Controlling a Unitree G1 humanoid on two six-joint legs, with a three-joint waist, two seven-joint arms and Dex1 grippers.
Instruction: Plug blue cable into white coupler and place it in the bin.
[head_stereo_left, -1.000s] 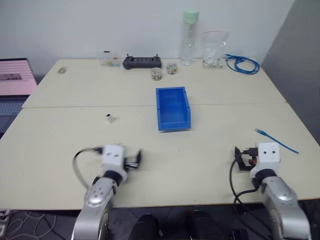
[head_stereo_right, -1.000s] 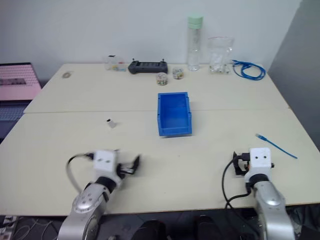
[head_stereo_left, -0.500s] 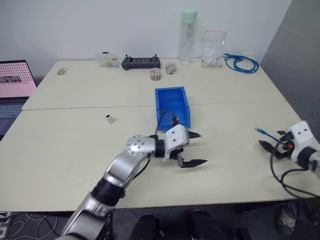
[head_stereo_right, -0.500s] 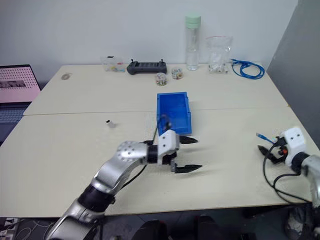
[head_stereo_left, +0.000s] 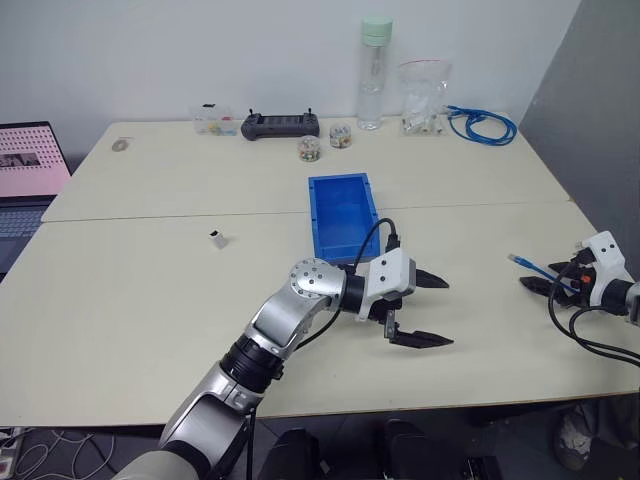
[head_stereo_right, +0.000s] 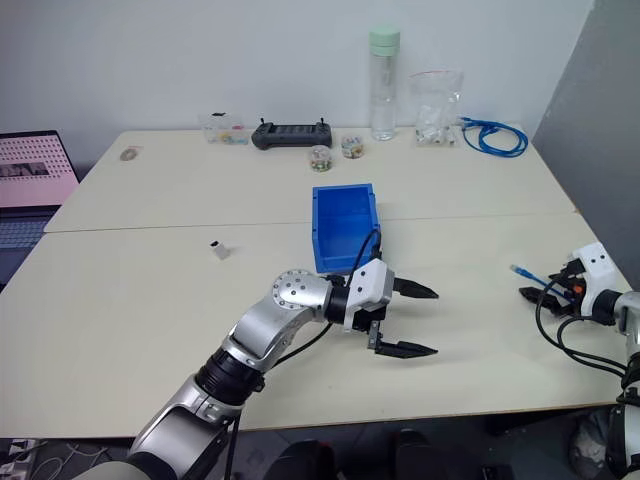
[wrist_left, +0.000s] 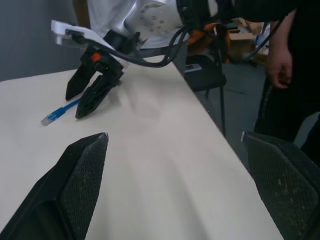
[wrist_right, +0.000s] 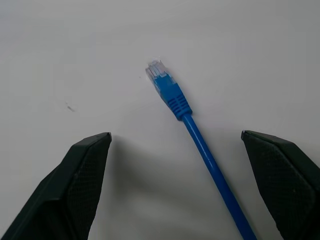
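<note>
The left gripper (head_stereo_left: 428, 312) hangs over the table (head_stereo_left: 150, 300) near its front edge, just in front of the blue bin (head_stereo_left: 341, 213), fingers spread wide and holding nothing. The right gripper (head_stereo_left: 540, 288) sits at the table's right edge, jaws wide apart and empty, the blue cable (wrist_right: 187, 117) lying flat between its fingers. The white coupler (head_stereo_left: 218, 238) rests well left of the bin.
</note>
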